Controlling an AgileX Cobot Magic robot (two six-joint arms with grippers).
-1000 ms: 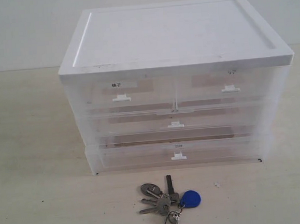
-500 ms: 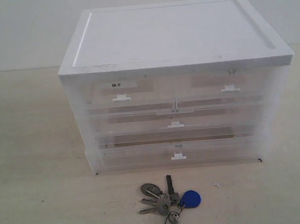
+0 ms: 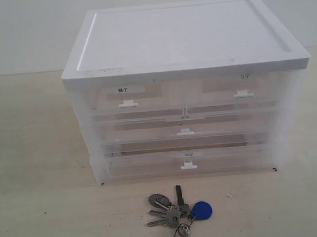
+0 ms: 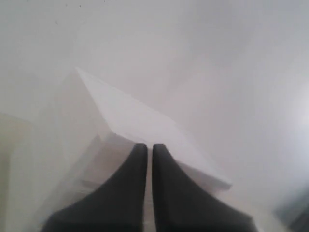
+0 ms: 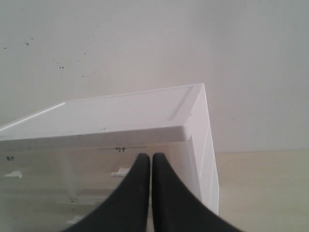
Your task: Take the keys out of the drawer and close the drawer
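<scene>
keys [image 3: 171, 215] clear of cabinet [image 3: 182, 39] front (drawers [image 3: 151, 164] seemingly shut)

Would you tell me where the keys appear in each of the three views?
Exterior: keys low centre, in front of the cabinet.
Left wrist: not in it.
Right wrist: not in it.
Shared landmark: the cabinet's white top, in all three.

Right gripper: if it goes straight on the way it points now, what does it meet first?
Most likely the plastic drawer cabinet: the shut right gripper aims at its upper right drawer front, just under the white top. Depth is unclear; nothing shows between them.
</scene>
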